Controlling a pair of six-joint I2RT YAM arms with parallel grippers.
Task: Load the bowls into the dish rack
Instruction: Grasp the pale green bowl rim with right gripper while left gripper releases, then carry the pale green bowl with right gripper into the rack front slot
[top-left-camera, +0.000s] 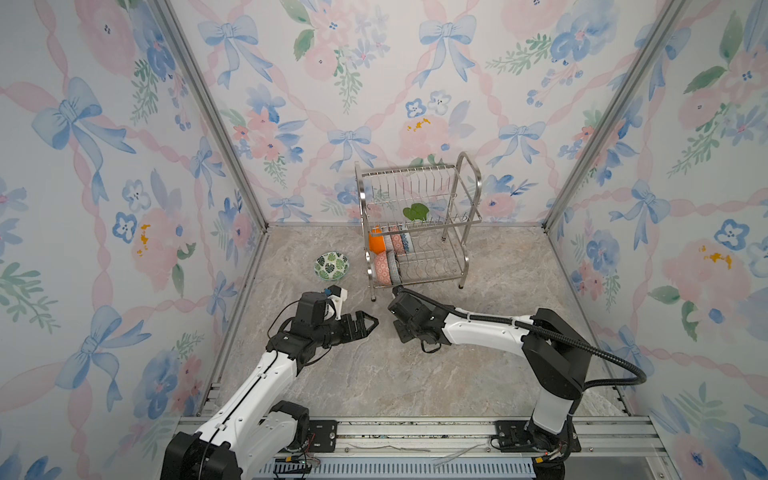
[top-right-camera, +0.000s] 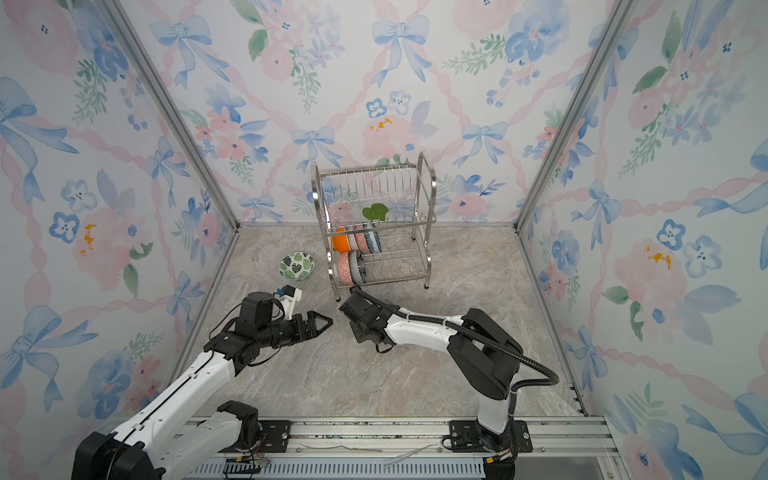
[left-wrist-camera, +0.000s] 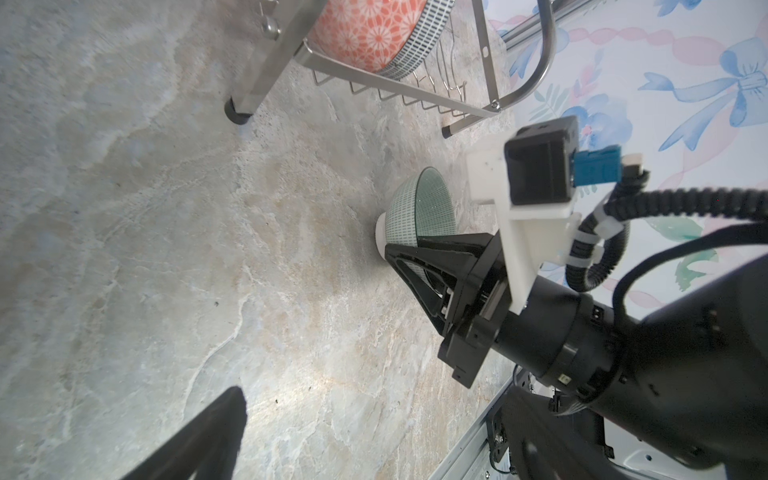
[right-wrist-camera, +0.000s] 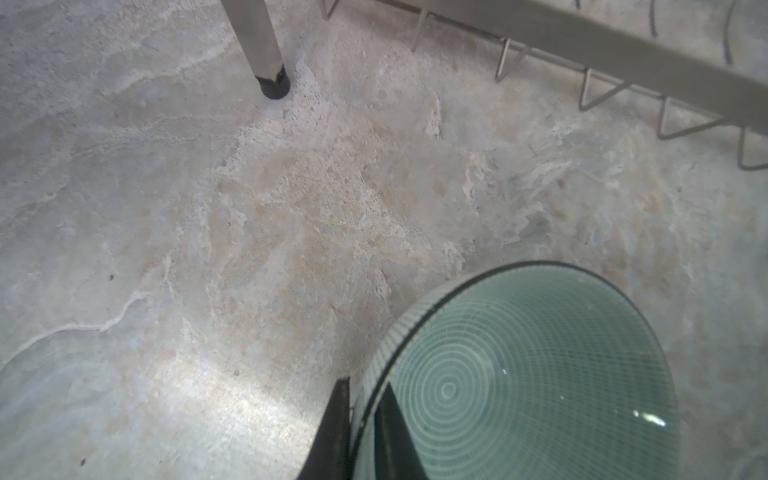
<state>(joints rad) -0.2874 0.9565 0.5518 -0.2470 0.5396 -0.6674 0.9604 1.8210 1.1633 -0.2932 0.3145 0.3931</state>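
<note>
Right claw (right-wrist-camera: 363, 432): is clamping the rim of the teal bowl (right-wrist-camera: 519, 374), one finger (right-wrist-camera: 336, 428) pressing the dashed outer wall and the other lying inside against the ringed lining. The bowl is upright, mouth facing up, low at the table (right-wrist-camera: 187, 208). Whether its foot is touching the table cannot be told. In both top views the wrist is hiding this bowl.

Dish rack (top-left-camera: 432, 266): is standing at 12 o'clock of the table, close to the back wall. The right claw is working just at 6 o'clock of the rack's left end, near its front left leg (right-wrist-camera: 266, 50).

Bowls in the rack: all are standing on edge at the left end of the lower tier.
- Front row: a coral-flowered bowl (left-wrist-camera: 365, 33) is touching a black-and-white dashed bowl (left-wrist-camera: 428, 37).
- Back row: an orange bowl (top-left-camera: 375, 246) is leading, with patterned bowls beside it at its 3 o'clock.

Green-leaf bowl (top-left-camera: 331, 266): is sitting upright on the table at 9 o'clock of the rack, apart from it.

Left claw (top-left-camera: 372, 321): is hanging wide open and holding nothing. It is at 9 o'clock of the right claw, near but not touching, and at 5 o'clock of the green-leaf bowl.
</note>
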